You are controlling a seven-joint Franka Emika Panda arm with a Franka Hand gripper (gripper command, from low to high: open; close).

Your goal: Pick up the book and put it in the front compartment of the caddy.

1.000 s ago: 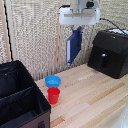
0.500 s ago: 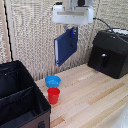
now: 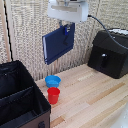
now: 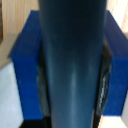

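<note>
The dark navy book hangs in the air, tilted, high above the wooden table. My gripper is shut on its upper corner, under the white wrist. In the wrist view the book fills the picture as a dark blue spine running between the fingers. The black fabric caddy stands at the exterior view's lower left, with dividers inside it. Its front compartment lies along the near edge, well below the book and toward the exterior view's left of it.
A light blue bowl and a red cup sit on the table just beside the caddy, under the book. A black hard-cased machine stands at the exterior view's right. A woven screen backs the table.
The book has been carried toward the exterior view's left and slightly higher over the last second, and it has turned its broad side more toward the exterior view. The bowl, cup and caddy have not moved.
</note>
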